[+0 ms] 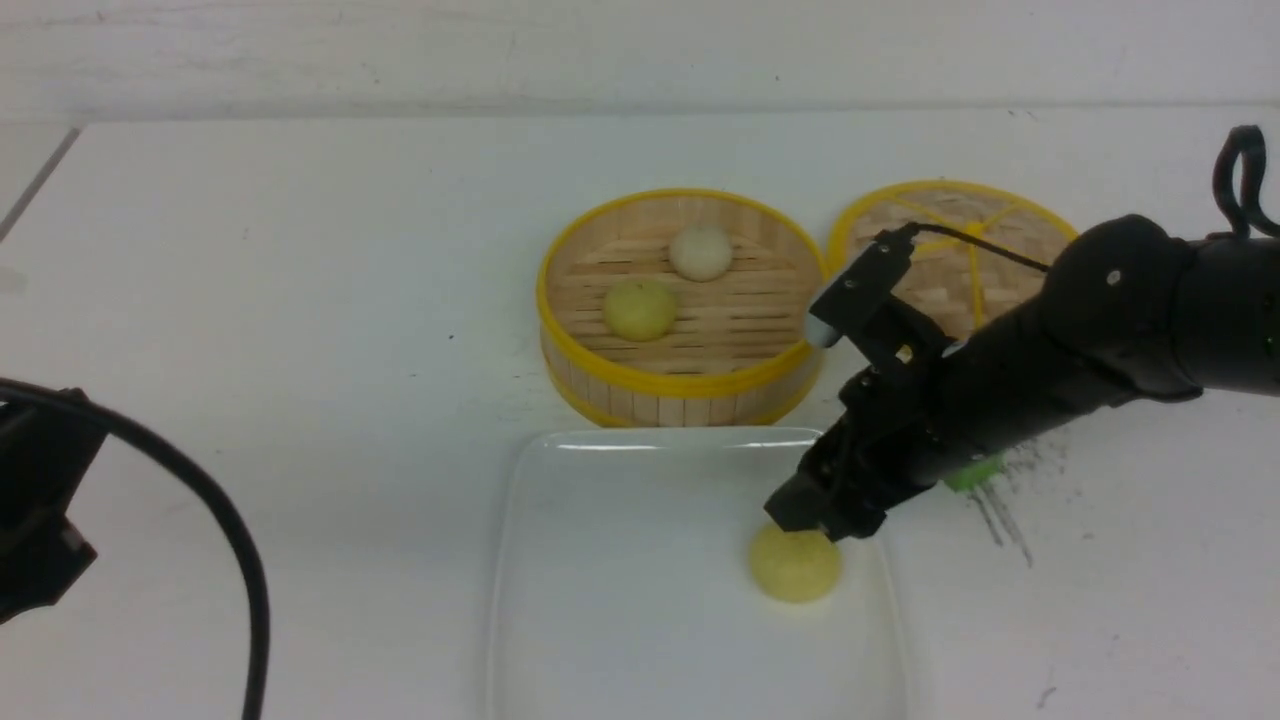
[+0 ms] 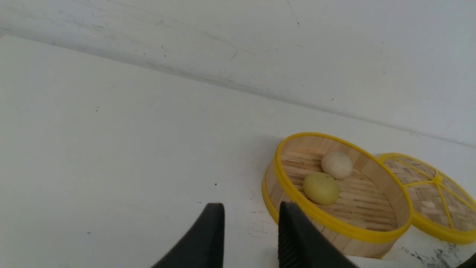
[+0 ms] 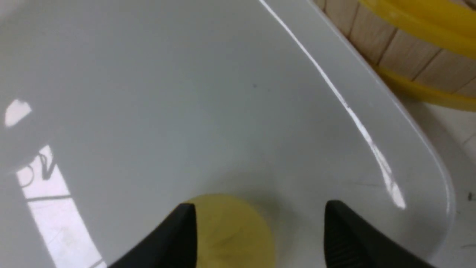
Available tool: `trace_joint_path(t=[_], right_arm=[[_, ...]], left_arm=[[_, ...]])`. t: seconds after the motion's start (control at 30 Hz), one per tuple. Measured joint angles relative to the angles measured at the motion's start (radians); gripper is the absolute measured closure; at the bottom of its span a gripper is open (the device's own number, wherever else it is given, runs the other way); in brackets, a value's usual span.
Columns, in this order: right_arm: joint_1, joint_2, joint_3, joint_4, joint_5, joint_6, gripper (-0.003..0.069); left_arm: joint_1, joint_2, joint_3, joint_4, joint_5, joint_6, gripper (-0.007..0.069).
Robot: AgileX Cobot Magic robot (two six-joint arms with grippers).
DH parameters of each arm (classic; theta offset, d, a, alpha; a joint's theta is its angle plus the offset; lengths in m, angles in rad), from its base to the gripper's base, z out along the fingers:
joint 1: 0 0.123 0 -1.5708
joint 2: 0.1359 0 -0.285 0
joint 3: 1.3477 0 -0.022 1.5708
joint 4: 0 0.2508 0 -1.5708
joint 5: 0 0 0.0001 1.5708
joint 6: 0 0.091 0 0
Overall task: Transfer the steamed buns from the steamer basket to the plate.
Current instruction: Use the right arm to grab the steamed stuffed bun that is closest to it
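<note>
A pale yellow steamed bun lies on the glossy white plate, near its right side. My right gripper hangs just above it, open; the bun is close to one finger and free of the other. The steamer basket stands behind the plate. It holds a second yellow bun and an off-white bun. My left gripper is open and empty over bare table, left of the basket.
The flat woven lid lies right of the basket, partly behind my right arm. A green cube peeks out under that arm, beside dark scuff marks. My left arm and its cable occupy the near left.
</note>
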Motion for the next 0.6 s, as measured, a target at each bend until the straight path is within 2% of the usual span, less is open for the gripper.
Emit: trace_joint_path(t=[0.13,0.23,0.3,0.4,0.6], right_arm=[[0.0,-0.045,-0.062,-0.002,-0.001,0.009,0.0195],[-0.001,-0.072,-0.151,-0.004,0.047,0.019,0.0231],[-0.015,-0.081,-0.278,-0.016,0.136,0.047,0.0285],[-0.033,-0.064,-0.42,-0.07,0.215,0.101,0.033],[-0.056,0.047,-0.649,-0.203,0.3,0.241,0.0344]], left_arm=[[0.0,0.0,0.0,0.0,0.005,0.0,0.0384],[0.0,0.0,0.0,0.0,0.005,0.0,0.0384],[0.0,0.0,0.0,0.0,0.005,0.0,0.0384],[0.0,0.0,0.0,0.0,0.005,0.0,0.0384],[0.0,0.0,0.0,0.0,0.005,0.0,0.0384]])
